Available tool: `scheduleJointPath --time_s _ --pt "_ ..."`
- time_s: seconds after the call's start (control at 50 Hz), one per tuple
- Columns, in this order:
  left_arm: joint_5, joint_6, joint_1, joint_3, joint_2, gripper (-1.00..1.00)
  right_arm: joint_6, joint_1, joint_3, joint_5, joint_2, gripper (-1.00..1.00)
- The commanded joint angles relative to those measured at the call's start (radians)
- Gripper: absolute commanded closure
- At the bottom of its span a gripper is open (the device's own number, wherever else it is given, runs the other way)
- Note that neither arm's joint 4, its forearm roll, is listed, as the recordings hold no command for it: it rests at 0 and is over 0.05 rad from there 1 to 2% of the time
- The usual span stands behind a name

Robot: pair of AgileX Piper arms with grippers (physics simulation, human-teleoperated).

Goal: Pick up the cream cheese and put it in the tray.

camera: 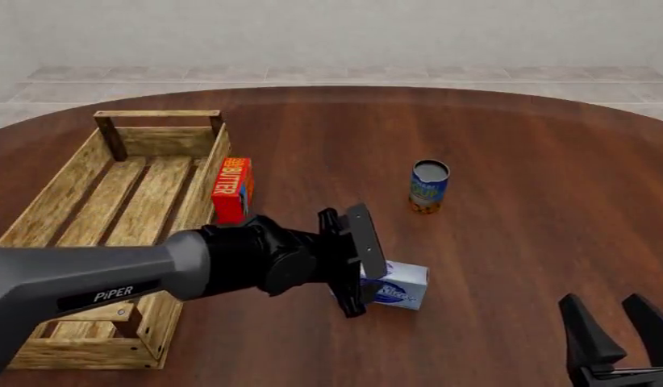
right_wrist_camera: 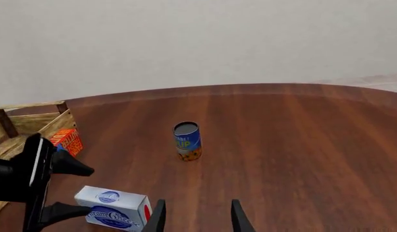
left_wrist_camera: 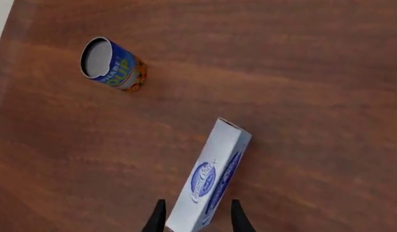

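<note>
The cream cheese (camera: 402, 285) is a pale blue-white box with a dark blue oval logo, lying flat on the table right of the tray (camera: 58, 189). My left gripper (camera: 366, 284) is open, its fingers straddling the box's near end. In the left wrist view the cream cheese (left_wrist_camera: 211, 171) lies between the two dark fingertips (left_wrist_camera: 160, 217), with a small gap on one side. The right wrist view shows the cream cheese (right_wrist_camera: 115, 205) on the wood with the left gripper (right_wrist_camera: 73, 188) spread around its end. My right gripper (camera: 624, 324) hangs open and empty at the near right.
A red-orange butter box (camera: 231, 189) stands against the tray's right wall. A blue soup can (camera: 428, 186) stands upright beyond the cream cheese; it also shows as the can (left_wrist_camera: 113, 65) and the can (right_wrist_camera: 187, 140). The tray is a light-wood slatted crate with nothing in it.
</note>
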Motion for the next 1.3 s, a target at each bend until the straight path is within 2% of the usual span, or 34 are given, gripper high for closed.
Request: scheduleJointPath --time_s 0.02,0.14,0.38,0.6,0.78,1.3 --pt "-0.009 0.009 0.009 -0.018 0.037 -1.00 0.001 -0.001 0.000 -0.005 0.010 -1.00" --pt "-0.029 0.039 0.028 -0.020 0.057 -1.00 0.000 0.004 0.000 -0.007 0.012 -1.00" --pt "-0.055 0.039 0.028 -0.015 0.084 -1.00 0.003 0.007 0.000 -0.007 0.013 -1.00" --pt "-0.029 0.020 0.025 -0.060 0.113 -1.00 -0.002 0.007 0.000 -0.013 0.024 -1.00" --pt "-0.020 0.004 0.011 -0.042 0.128 -1.00 -0.002 0.010 0.000 -0.016 0.028 -1.00" --pt "-0.014 0.009 0.051 -0.078 0.205 -1.00 0.007 0.013 0.000 -0.019 0.034 -1.00"
